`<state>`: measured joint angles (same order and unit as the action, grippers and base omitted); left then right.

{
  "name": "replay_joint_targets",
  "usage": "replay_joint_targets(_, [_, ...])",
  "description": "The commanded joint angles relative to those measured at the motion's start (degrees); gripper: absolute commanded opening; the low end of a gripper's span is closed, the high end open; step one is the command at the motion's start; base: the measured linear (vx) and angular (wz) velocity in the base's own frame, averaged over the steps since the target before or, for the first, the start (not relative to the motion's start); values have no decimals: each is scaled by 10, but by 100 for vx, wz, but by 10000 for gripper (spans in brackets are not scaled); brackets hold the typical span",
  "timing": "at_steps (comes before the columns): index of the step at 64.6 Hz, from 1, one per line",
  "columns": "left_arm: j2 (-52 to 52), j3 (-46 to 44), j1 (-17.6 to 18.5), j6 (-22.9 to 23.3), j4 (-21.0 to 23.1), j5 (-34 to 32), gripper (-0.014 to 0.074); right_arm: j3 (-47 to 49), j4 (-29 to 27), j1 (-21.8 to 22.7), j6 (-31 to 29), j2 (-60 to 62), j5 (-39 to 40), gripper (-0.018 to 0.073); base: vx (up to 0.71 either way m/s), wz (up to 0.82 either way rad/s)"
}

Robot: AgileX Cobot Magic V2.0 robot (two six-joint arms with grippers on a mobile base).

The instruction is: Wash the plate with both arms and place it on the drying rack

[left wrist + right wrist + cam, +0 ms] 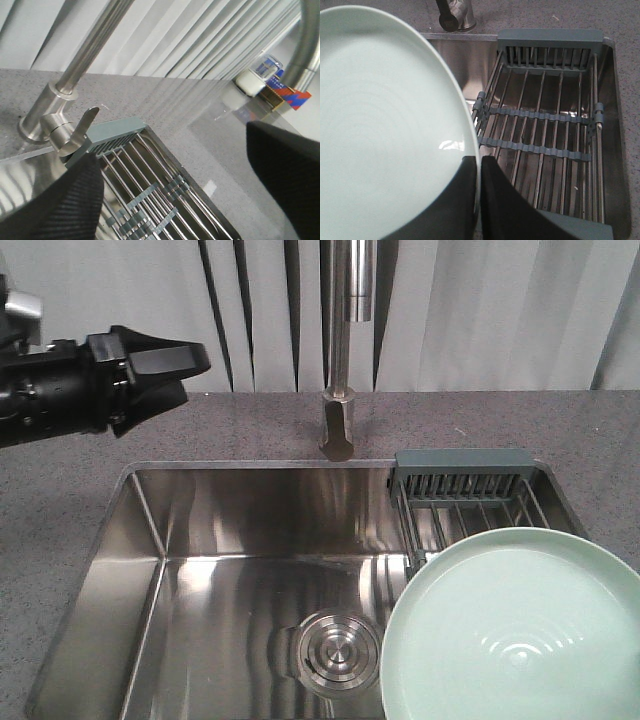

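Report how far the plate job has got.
Done: the right hand is shut on the rim of the plate. In hand: the plate is held up beside the drying rack, not on it; the left hand is open, off to the left, clear of the plate. Left: no water runs from the faucet, so washing is unconfirmed; racking remains.

the plate [510, 635] runs off the front view's right and bottom edges and covers the near end of the drying rack [470, 490]. the faucet [340, 350] is cut at the top, the left arm [50, 395] at the left edge. in the left wrist view the left gripper [172, 150] shows only two blurred fingers [55, 205], cropped below, and the countertop items [265, 80] are too blurred to name.
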<state>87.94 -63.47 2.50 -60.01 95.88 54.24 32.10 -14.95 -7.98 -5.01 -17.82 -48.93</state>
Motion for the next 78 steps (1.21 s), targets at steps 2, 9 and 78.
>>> replay_joint_targets(2, [40, -76, 30, -5, 66, 25, 619, 14, -9, 2, 0, -5, 47, -1, 0, 0])
replay_joint_targets(9, [92, -130, 54, -5, 64, 25, 599, 14, -9, 2, 0, -5, 47, -1, 0, 0])
replay_joint_targets(78, [393, -463, 150, 49, 54, 0, 569, 14, -10, 2, 0, -5, 47, -1, 0, 0])
